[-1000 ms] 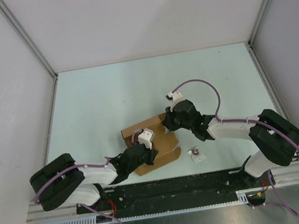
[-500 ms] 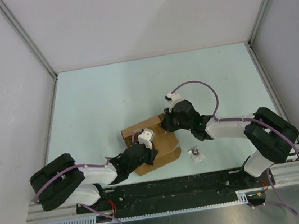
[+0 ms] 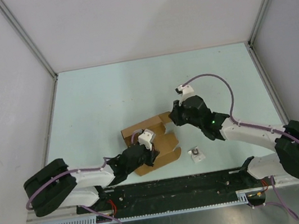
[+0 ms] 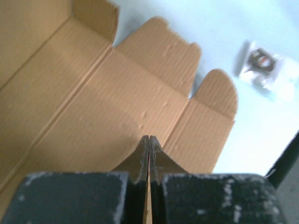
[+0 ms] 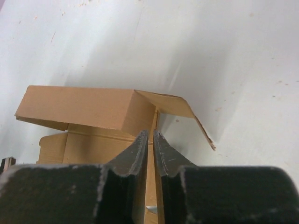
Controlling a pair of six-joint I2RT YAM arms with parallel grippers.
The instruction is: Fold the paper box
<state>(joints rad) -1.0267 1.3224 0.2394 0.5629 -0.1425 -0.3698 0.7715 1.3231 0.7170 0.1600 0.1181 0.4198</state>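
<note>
Rightward and outward goes the right arm since a second ago, while the paper box (image 3: 167, 143) lies unmoved, half-formed, on the table (image 3: 101, 97) near its near edge. The left gripper (image 4: 148, 142) is shut, empty, over a cardboard panel. The right gripper (image 5: 149, 136) has its jaws a crack apart clear above the box, with nothing between them. Judged step: raising the walls. Next, the loose right flap needs tucking in.

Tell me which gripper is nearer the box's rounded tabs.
Left gripper, shut, over the paper box panel just short of the rounded tabs; right gripper at the far corner flap, farther off.
</note>
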